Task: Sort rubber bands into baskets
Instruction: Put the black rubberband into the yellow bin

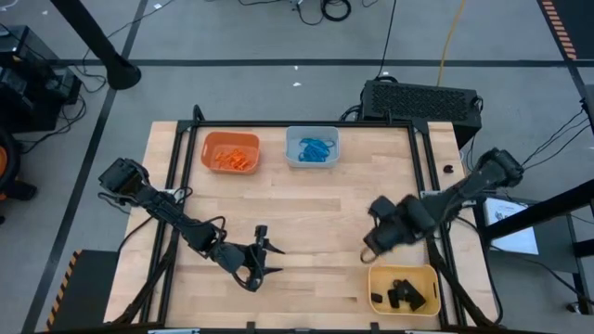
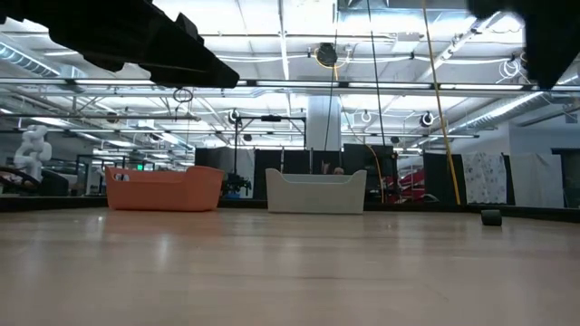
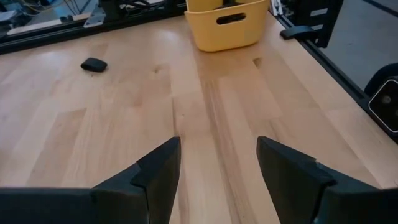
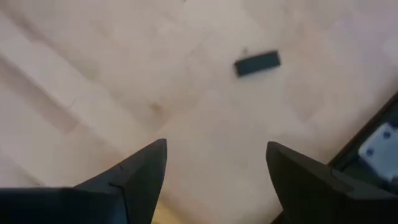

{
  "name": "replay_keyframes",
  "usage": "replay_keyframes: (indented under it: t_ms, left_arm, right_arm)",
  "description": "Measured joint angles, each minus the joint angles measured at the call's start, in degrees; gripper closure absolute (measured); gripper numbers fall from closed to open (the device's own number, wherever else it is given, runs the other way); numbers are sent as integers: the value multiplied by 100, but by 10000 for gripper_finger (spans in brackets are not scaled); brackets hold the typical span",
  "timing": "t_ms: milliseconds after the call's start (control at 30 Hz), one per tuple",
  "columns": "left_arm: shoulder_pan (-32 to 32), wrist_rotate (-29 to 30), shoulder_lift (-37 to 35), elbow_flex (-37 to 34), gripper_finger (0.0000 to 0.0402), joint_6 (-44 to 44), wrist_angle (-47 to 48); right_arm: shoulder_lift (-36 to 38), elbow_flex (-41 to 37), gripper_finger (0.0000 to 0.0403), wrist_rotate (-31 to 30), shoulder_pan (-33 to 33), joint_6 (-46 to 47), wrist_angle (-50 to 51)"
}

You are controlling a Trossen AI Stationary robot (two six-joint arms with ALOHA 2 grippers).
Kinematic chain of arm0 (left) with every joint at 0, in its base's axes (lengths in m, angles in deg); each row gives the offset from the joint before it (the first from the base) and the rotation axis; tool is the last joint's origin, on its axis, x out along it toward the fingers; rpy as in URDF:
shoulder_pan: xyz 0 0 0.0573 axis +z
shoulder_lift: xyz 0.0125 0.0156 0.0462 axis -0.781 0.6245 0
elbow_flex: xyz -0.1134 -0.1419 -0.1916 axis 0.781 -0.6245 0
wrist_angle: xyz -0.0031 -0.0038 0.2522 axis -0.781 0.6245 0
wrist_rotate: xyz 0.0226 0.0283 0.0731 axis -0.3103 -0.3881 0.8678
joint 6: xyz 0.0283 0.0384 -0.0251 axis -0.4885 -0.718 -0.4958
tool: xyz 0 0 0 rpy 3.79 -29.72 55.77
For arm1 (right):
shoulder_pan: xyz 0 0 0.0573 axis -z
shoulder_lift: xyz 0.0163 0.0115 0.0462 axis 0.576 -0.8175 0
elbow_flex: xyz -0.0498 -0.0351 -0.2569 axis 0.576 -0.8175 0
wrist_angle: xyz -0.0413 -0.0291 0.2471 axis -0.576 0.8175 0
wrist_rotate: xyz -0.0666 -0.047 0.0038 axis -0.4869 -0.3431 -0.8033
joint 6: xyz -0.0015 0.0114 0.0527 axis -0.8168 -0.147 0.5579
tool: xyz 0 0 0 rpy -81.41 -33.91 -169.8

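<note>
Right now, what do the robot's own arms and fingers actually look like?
Both arms are dark, nearly black, built of jointed segments. The left arm has thin black cables looping along it; the right arm looks bulkier near its wrist. Each ends in a gripper, left gripper and right gripper, with two flat, wedge-shaped matte black fingers. No markings show.

No legible text, label, brand or number anywhere — not on any surface.

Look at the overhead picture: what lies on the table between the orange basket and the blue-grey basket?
Nothing: in the high view only bare wood separates the orange basket from the blue-grey basket. The low view shows the same empty gap.
</note>
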Motion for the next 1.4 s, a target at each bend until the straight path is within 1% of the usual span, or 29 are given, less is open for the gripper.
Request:
replay_keyframes:
  t_ms: [133,233,400,567,667,900,1033,1133,1267,1400]
  left_arm:
    - [0,-8,0,0,183,-2,17]
    - [0,-138,2,0,183,-2,46]
    - [27,-172,55,2,183,-45,63]
    - [156,-256,96,4,183,-10,60]
    - [172,-260,94,4,183,-4,39]
    - [177,-366,94,4,183,7,-33]
    - [175,-484,92,4,183,165,-119]
    - [177,-568,92,4,183,288,-103]
    - [177,-577,92,4,183,295,-96]
    - [152,-619,92,4,183,302,-91]
  right_arm:
    - [418,-792,135,14,689,-822,-672]
    - [692,-1329,135,29,1136,-1317,-1089]
    - [860,-1981,135,102,1732,-1991,-1841]
    - [777,-2588,135,525,2370,-1922,-2347]
    - [775,-2808,135,537,2609,-1633,-2548]
    - [773,-2876,135,454,2792,-1248,-3025]
    - [702,-2879,135,231,2819,-813,-2888]
    - [571,-2883,135,174,2779,-534,-2934]
    - [274,-2885,135,192,2774,-641,-3200]
    - [-70,-2885,135,220,2762,-633,-3195]
